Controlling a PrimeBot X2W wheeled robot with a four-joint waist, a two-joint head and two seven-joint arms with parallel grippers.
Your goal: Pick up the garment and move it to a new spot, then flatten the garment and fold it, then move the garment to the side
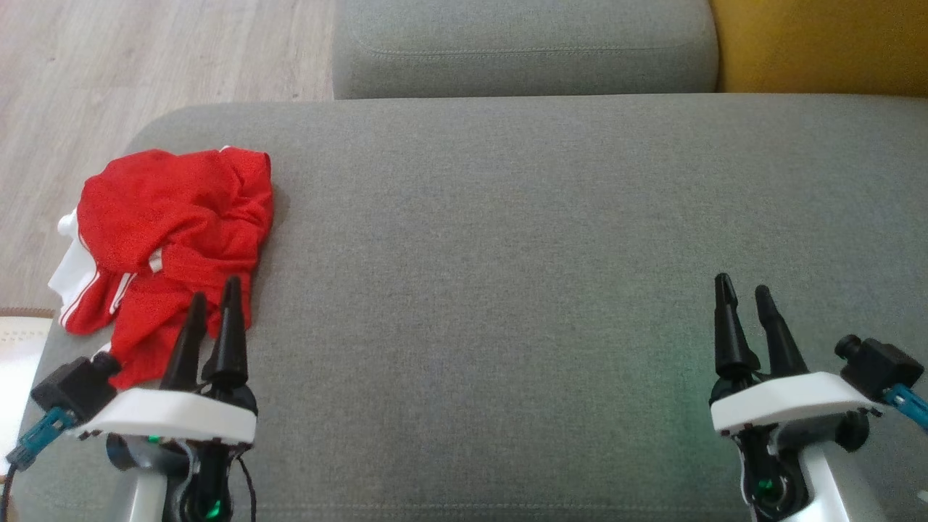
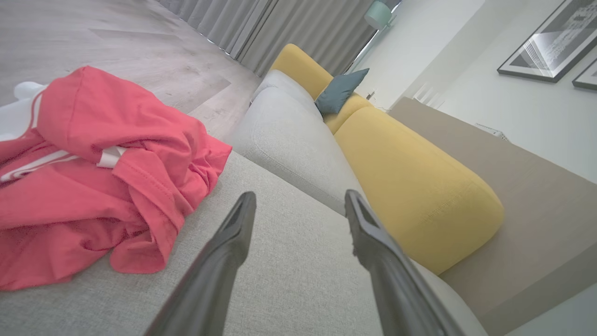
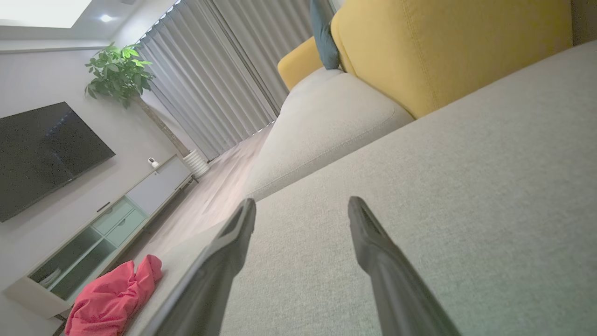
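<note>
Bright red garment [image 1: 174, 217], thin white stripes running down it, and a white panel showing at its left edge. Under it the sofa seat [image 1: 507, 254] is plain mid-grey with a fine woven fleck. The backrest [image 1: 819, 43] is mustard yellow, with a teal pillow [image 2: 340, 91] against it. The floor [image 1: 145, 51] is pale grey-beige wood grain. The left gripper [image 1: 215, 290] and the right gripper [image 1: 741, 283] have black fingers and white housings, a green light glowing below each. The curtains [image 3: 219, 70] are grey in vertical folds, the plant [image 3: 116, 74] leafy green, the television [image 3: 42, 154] black.
</note>
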